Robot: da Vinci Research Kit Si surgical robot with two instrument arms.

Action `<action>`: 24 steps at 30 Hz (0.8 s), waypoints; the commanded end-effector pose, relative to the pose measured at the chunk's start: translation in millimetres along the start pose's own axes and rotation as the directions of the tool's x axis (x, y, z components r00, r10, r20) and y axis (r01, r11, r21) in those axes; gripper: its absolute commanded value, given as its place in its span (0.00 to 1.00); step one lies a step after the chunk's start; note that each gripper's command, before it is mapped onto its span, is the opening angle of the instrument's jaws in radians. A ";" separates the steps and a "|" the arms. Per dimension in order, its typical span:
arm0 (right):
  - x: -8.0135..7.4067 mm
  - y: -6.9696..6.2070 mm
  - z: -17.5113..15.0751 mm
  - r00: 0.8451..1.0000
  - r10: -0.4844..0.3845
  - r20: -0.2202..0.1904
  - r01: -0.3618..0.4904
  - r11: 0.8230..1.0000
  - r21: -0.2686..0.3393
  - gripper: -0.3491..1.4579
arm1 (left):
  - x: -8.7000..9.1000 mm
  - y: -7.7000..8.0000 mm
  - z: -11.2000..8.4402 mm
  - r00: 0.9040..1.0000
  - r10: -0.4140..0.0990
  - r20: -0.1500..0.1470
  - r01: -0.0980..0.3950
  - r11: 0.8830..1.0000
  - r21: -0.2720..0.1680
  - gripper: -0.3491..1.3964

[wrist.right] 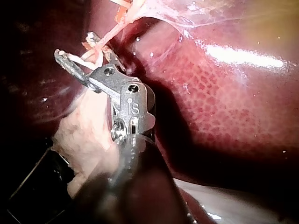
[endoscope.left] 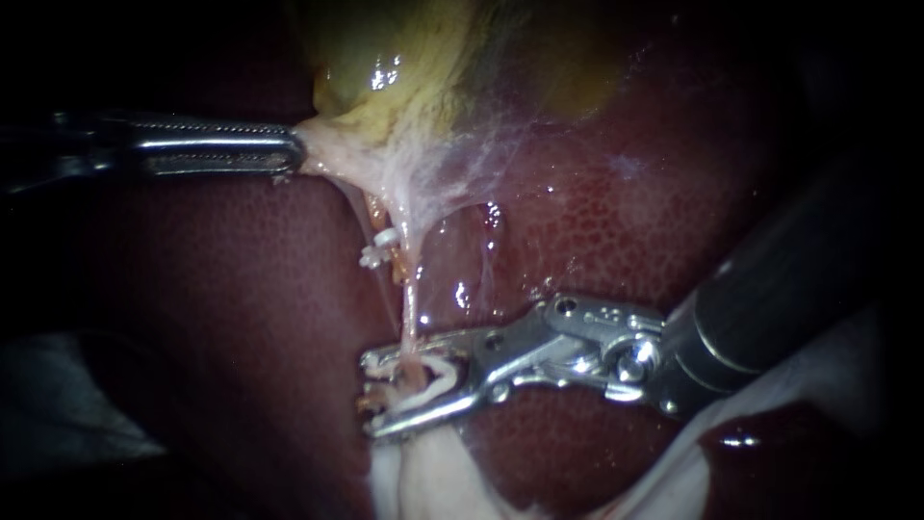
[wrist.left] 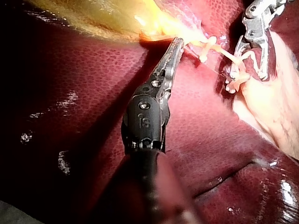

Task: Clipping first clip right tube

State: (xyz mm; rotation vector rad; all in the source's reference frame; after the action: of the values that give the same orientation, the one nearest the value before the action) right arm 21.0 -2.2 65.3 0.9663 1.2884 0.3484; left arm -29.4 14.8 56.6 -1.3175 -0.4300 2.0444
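Left instrument (endoscope.left: 294,154) is coming in from the left, its jaws clamping the pale neck of the gallbladder (endoscope.left: 404,67) and drawing it sideways. The webby tissue below is fanning out taut over the liver (endoscope.left: 597,221).

Next along, a seated clip (endoscope.left: 382,243) is sitting across the left strand. Just beside it, the right tube (endoscope.left: 412,308) is running straight down into the right instrument (endoscope.left: 373,395). Those jaws are standing apart, carrying a loaded clip (endoscope.left: 438,377) in a V that is straddling the tube, not yet squeezed down.

Judgement: the step is hanging on the closing.
- Left traction is best held steady so the tube stays straight.
- Both jaw tips should be showing past the tube, with the clip lying square across it and well apart from the seated clip.
- Frayed orange bits are lying near the tips, and I cannot tell whether they are inside the V.
- Closing slowly is the safer course.
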 end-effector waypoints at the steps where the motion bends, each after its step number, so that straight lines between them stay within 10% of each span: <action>1: 0.1 0.0 -0.1 1.000 0.000 -0.002 0.000 1.000 -0.005 0.40 | 0.0 0.0 0.0 1.000 0.000 0.000 0.000 1.000 0.000 0.00; 15: 0.3 -0.5 -1.1 0.995 0.103 -0.011 -0.103 0.995 -0.005 0.00 | 0.0 -0.1 0.1 1.000 0.000 0.000 0.000 1.000 0.000 0.00; 24: -0.1 -0.5 -1.3 0.990 0.142 -0.011 -0.142 0.990 -0.004 0.00 | 0.0 -0.1 0.1 1.000 0.000 0.000 0.000 1.000 0.000 0.00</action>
State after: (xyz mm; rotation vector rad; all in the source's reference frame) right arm 19.7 -1.9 64.9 1.0555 1.2308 0.4695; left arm -29.5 14.8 56.7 -1.3175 -0.4298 2.0445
